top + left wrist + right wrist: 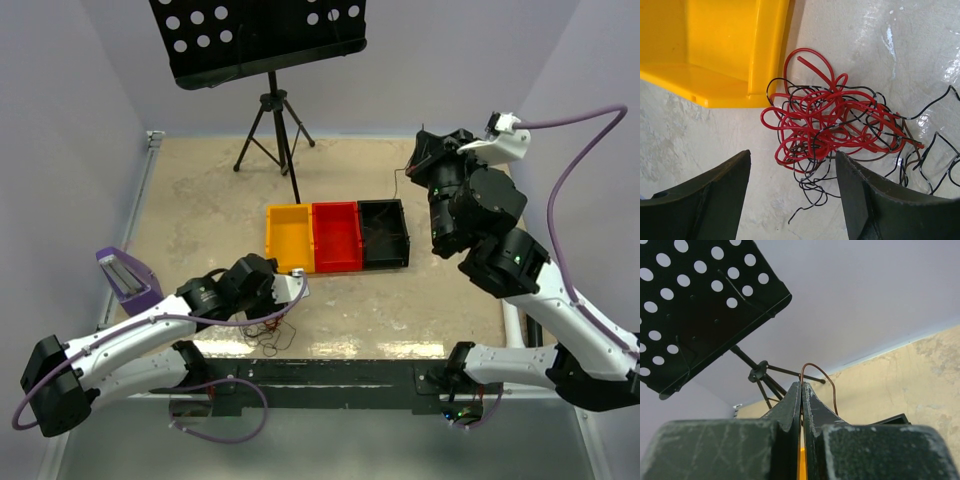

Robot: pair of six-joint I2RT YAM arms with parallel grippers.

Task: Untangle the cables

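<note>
The cables are a tangle of bright red and thin black wires lying on the table just by the corner of the yellow bin. In the top view the tangle lies near the front edge. My left gripper is open, and its fingers stand either side of the tangle's near black strands, holding nothing. In the top view it hovers low over the tangle. My right gripper is shut on a thin brown wire that loops out of its tips. It is raised high at the back right.
Yellow, red and black bins stand side by side mid-table. A black perforated music stand on a tripod is at the back. A purple holder sits at the left edge.
</note>
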